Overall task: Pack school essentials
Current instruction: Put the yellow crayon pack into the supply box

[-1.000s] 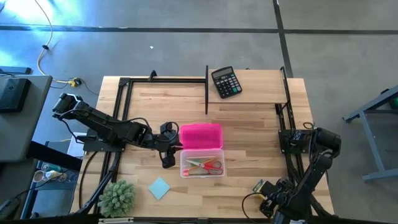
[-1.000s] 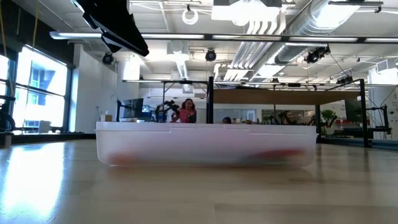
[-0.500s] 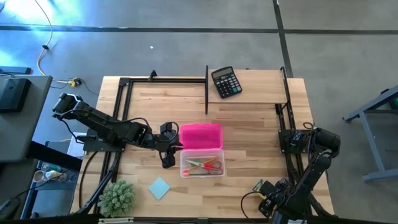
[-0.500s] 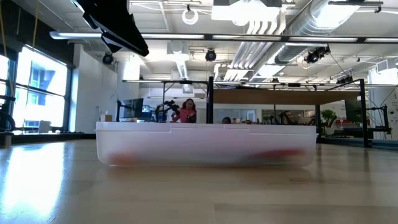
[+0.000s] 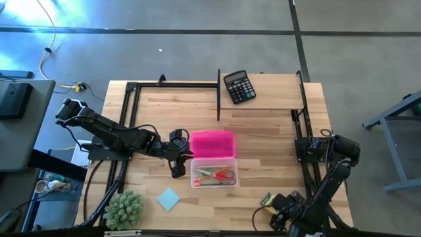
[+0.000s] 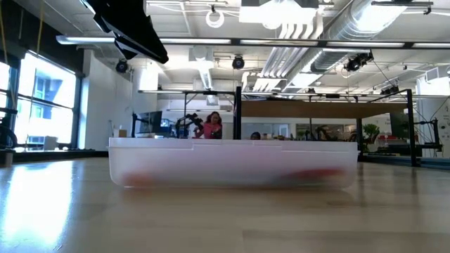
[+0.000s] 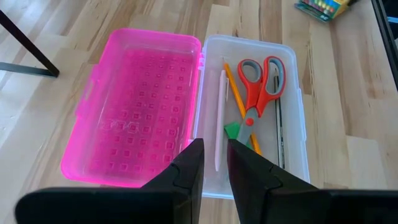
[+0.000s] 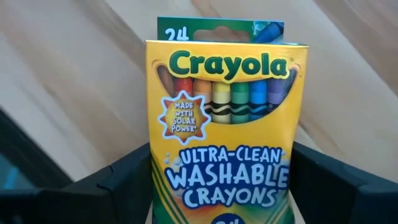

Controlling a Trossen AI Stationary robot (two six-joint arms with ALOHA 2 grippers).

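right hand [image 8: 221, 180]: fingers either side of the crayon box [image 8: 227, 124], closed on it; near bench [image 5: 276, 131] corner.
step: carry to the clear case [image 5: 214, 174], well off to one side.
left hand [image 7: 214, 165]: pressed together, empty, just over case rim.
case contents: scissors [image 7: 258, 84], pencil [image 7: 236, 93].
writing: "Crayola", "24", "Ultra-Clean Washable Crayons", "Made with solar power".

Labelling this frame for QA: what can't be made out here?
- Low view: the clear box wall is frosted, so its contents show only as red smears.
- Right wrist view: the crayon box is cut off by the picture's bottom edge.
- High view: the calculator keys are too small to read.
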